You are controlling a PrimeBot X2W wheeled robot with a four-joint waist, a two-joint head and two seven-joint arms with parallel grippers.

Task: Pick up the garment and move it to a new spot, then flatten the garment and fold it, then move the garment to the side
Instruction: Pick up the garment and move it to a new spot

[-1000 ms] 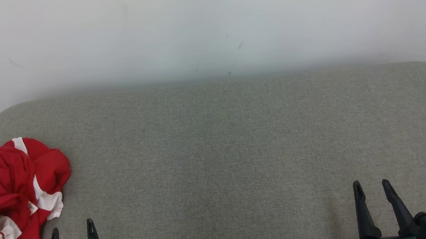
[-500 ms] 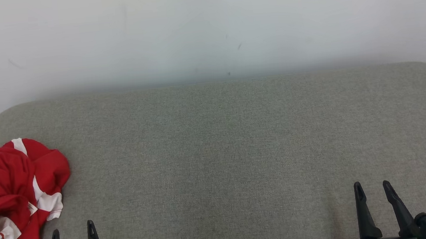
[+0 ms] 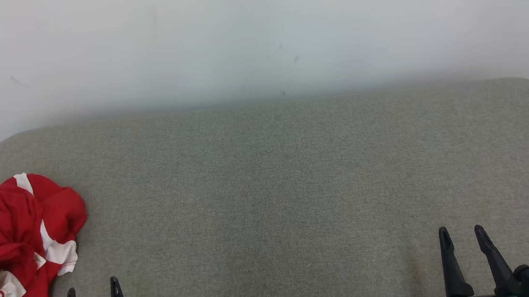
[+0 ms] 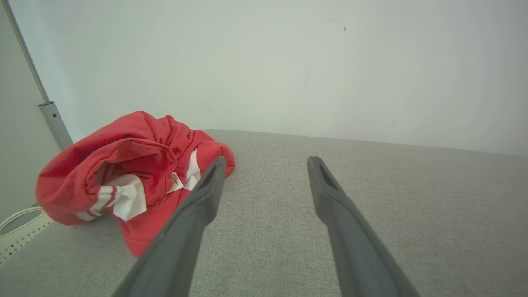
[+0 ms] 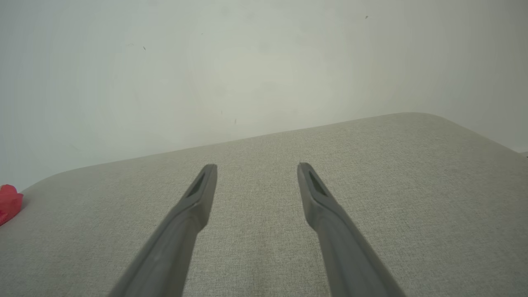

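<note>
The garment [image 3: 12, 245] is red with white stripes and lies crumpled in a heap at the far left of the grey padded surface [image 3: 278, 191]. In the left wrist view the garment [image 4: 128, 173] sits just left of and beyond my fingers. My left gripper [image 3: 93, 291] stands open at the lower left, a little right of the heap and apart from it, with nothing between its fingers. My right gripper [image 3: 462, 234] is open at the lower right, far from the cloth. A sliver of the garment [image 5: 9, 203] shows at the left edge of the right wrist view.
A pale wall [image 3: 253, 33] runs behind the surface's far edge. The surface has rounded far corners and its left edge lies under the garment. A white perforated object [image 4: 18, 227] and a grey post [image 4: 55, 123] stand off the left side.
My left gripper has slid slightly down the head view, drawing back toward the near edge. The garment and the right gripper have stayed put.
</note>
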